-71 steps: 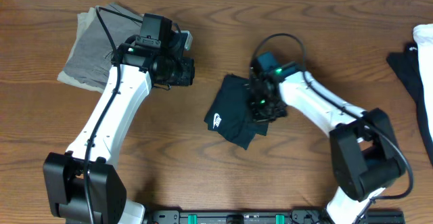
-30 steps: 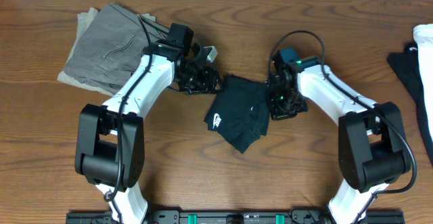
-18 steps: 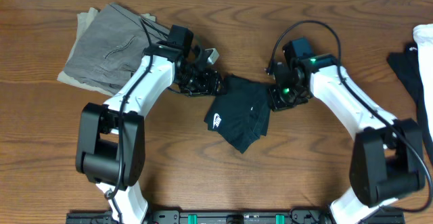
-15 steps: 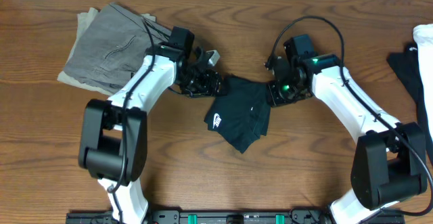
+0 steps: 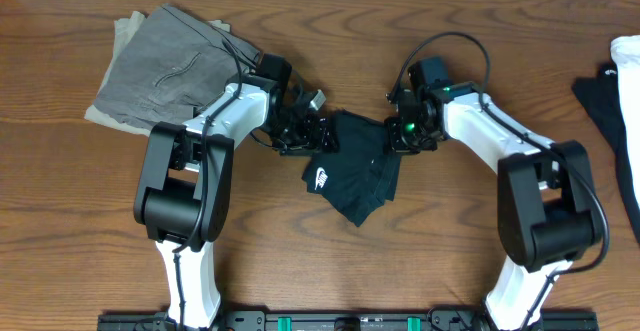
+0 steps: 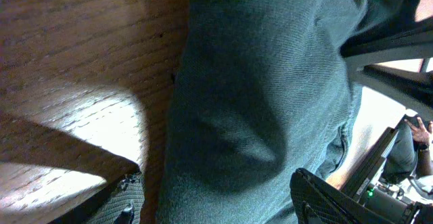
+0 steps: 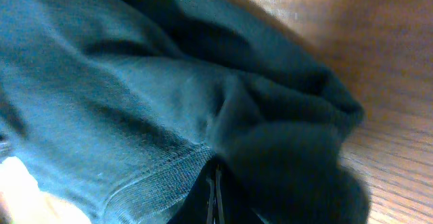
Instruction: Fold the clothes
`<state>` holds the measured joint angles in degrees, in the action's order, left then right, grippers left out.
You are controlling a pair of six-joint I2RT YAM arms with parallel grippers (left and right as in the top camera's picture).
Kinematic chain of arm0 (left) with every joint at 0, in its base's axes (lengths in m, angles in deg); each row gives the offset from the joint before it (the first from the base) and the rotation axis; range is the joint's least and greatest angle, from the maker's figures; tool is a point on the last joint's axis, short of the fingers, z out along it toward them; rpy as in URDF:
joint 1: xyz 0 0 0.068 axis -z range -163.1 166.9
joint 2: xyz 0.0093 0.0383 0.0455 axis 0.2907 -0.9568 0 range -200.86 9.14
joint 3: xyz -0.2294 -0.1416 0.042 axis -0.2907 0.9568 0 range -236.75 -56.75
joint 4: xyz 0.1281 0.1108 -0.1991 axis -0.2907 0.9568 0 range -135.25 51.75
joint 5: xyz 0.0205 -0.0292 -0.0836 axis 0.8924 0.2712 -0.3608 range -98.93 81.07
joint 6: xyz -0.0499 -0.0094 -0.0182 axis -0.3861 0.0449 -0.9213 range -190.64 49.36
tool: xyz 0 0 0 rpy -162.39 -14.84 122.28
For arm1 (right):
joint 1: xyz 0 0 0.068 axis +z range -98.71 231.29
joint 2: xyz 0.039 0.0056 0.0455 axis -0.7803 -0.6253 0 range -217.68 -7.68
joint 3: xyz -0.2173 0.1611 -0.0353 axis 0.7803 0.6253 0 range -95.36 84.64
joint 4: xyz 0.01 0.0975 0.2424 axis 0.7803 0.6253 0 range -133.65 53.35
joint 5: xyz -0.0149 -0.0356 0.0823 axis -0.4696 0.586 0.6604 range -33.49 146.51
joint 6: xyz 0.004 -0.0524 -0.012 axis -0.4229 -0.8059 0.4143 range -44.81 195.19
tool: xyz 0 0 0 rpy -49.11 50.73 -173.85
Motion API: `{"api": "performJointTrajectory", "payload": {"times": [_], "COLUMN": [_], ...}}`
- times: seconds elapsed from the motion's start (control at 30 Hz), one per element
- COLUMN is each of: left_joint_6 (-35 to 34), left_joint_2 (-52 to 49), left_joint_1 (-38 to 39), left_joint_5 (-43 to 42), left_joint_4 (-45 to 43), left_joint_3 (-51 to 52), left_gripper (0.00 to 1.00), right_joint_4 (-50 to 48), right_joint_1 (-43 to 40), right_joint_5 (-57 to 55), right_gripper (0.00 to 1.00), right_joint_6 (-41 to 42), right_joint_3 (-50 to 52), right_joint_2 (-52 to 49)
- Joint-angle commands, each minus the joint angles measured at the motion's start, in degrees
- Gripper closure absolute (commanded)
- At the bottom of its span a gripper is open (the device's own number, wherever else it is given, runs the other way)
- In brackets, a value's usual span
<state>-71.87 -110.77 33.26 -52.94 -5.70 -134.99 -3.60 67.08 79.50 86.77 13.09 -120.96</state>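
Both my arms have closed in on the black T-shirt (image 5: 352, 169), which lies folded mid-worktop (image 5: 450, 261), white logo (image 5: 320, 179) up. My left claw (image 5: 308, 131), come over from the grey garment (image 5: 160, 61), straddles the shirt's upper-left edge, fingers (image 6: 325, 197) apart. My right claw (image 5: 398, 139) pinches the upper-right edge, clamped on cloth.

Dark T-shirt (image 6: 264, 88) on wooden table (image 6: 74, 41), inside wide-spread left pincer (image 6: 216, 198).
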Motion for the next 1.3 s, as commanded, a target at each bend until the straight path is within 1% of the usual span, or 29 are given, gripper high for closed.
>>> {"api": "performJointTrajectory", "payload": {"times": [0.0, 0.2, 0.3, 0.37, 0.4, 0.47, 0.5, 0.53, 0.7, 0.8, 0.9, 1.0, 1.13, 1.27], "left_joint_6": [1.7, 1.6, 1.7, 1.7, 1.7, 1.6, 1.6, 1.6, 1.4, 1.4, 1.4, 0.9, -5.7, -10.0], "left_joint_2": [-1.0, -2.8, -3.5, -3.9, -3.9, -3.8, -3.8, -3.8, -2.8, -0.3, 3.2, 7.3, 12.7, 16.2], "left_joint_1": [1.5, 4.5, 4.9, 4.9, 4.9, 4.9, 4.7, 4.5, 2.9, 1.2, -1.5, -5.6, -12.7, -21.3], "left_joint_5": [-0.6, -1.5, -7.9, -12.8, -14.1, -14.5, -14.5, -14.5, -14.6, -18.1, -21.0, -24.5, -26.5, -25.4], "left_joint_4": [-0.5, -2.7, -3.9, -4.5, -4.5, -4.1, -4.1, -4.0, -2.3, -1.2, -1.5, -2.5, -10.3, -20.4], "left_joint_3": [0.1, 0.1, 0.1, 0.1, 0.1, 0.1, 0.1, 0.1, -0.7, -2.4, -4.4, -6.4, -7.2, -7.2], "left_gripper": [0.29, 0.31, 0.41, 0.51, 0.59, 0.81, 0.91, 0.94, 0.94, 0.94, 0.94, 0.94, 0.94, 0.94], "right_joint_4": [0.9, 1.5, 2.0, 2.1, 2.2, 2.2, 2.3, 2.5, 5.2, 6.7, 6.2, 4.3, 3.5, 3.9], "right_joint_1": [0.4, 0.3, 0.3, 0.3, 0.3, 0.3, 0.3, 0.3, -1.5, -3.4, -5.6, -8.1, -10.1, -10.1], "right_joint_5": [1.1, 1.0, 1.0, 1.1, 1.1, 1.1, 1.1, 1.1, 1.6, 1.5, 1.2, 0.9, 0.8, 0.9], "right_gripper": [0.98, 0.98, 0.97, 0.97, 0.97, 0.97, 0.98, 0.99, 0.99, 0.99, 0.98, 0.93, 0.92, 0.92], "right_joint_6": [1.7, 1.7, 1.7, 1.7, 1.7, 1.7, 1.6, 1.6, -1.9, -3.5, -3.5, -3.2, -3.2, -1.7], "right_joint_3": [0.1, 0.1, 0.1, 0.1, 0.1, 0.1, 0.1, 0.1, -0.2, -0.6, -0.8, -0.8, -0.8, -0.8], "right_joint_2": [-1.6, -1.7, -1.7, -1.7, -1.7, -1.7, -1.6, -1.6, 2.0, 8.2, 16.0, 23.7, 30.4, 32.3]}}
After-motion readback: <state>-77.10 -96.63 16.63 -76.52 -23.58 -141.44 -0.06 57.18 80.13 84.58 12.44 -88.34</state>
